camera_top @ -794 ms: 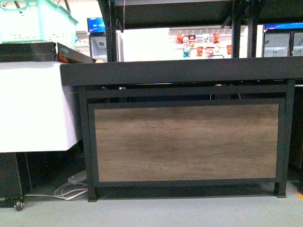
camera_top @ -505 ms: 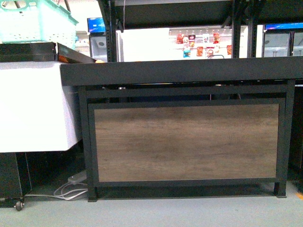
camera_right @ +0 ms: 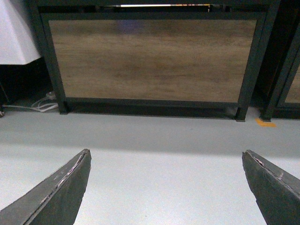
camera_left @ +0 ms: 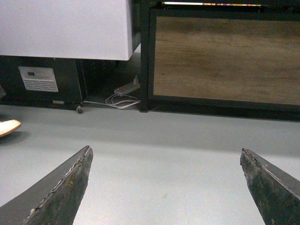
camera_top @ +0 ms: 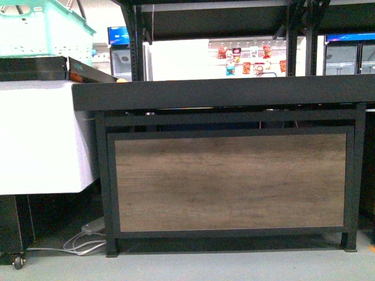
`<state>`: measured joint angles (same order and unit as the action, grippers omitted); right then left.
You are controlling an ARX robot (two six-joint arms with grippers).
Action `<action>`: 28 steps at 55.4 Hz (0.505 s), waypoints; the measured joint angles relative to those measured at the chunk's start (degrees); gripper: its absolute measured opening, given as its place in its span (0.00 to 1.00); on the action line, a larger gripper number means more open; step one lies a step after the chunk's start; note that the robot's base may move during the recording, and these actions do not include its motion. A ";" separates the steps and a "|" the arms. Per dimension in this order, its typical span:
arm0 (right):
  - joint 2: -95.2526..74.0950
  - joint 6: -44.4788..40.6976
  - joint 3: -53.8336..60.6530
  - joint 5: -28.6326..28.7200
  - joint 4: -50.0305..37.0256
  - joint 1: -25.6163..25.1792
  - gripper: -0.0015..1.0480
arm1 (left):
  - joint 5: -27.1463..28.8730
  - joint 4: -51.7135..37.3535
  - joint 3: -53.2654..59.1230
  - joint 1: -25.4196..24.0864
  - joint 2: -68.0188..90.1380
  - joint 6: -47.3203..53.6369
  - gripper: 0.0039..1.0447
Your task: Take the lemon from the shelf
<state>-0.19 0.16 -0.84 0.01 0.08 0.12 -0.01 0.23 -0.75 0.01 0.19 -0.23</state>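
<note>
The shelf is a wide black deck with a wood-grain front panel, seen edge-on in the front view, so its top is hidden. The lemon is out of view. A small orange-yellow bit of fruit peeks over the deck's left end. Neither arm shows in the front view. My left gripper is open and empty over the grey floor, facing the shelf's panel. My right gripper is open and empty over the floor before the panel.
A white cabinet on castors stands left of the shelf, with a mint-green basket above it. A power strip and white cables lie on the floor between them. A shoe tip shows in the left wrist view.
The front view has shifted a little: the shelf's deck and panel now sit slightly lower in the picture. No gripper has opened or shut.
</note>
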 joint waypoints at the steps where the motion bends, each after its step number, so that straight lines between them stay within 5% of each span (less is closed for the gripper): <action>1: 0.00 0.00 0.00 0.00 0.00 0.00 0.93 | 0.00 0.00 0.00 0.00 0.00 0.00 0.93; 28: 0.00 -0.02 0.00 0.00 0.00 0.00 0.93 | -0.02 0.00 0.00 0.00 0.00 0.00 0.93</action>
<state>-0.19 0.14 -0.84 0.01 0.08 0.12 -0.03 0.23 -0.75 0.01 0.19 -0.23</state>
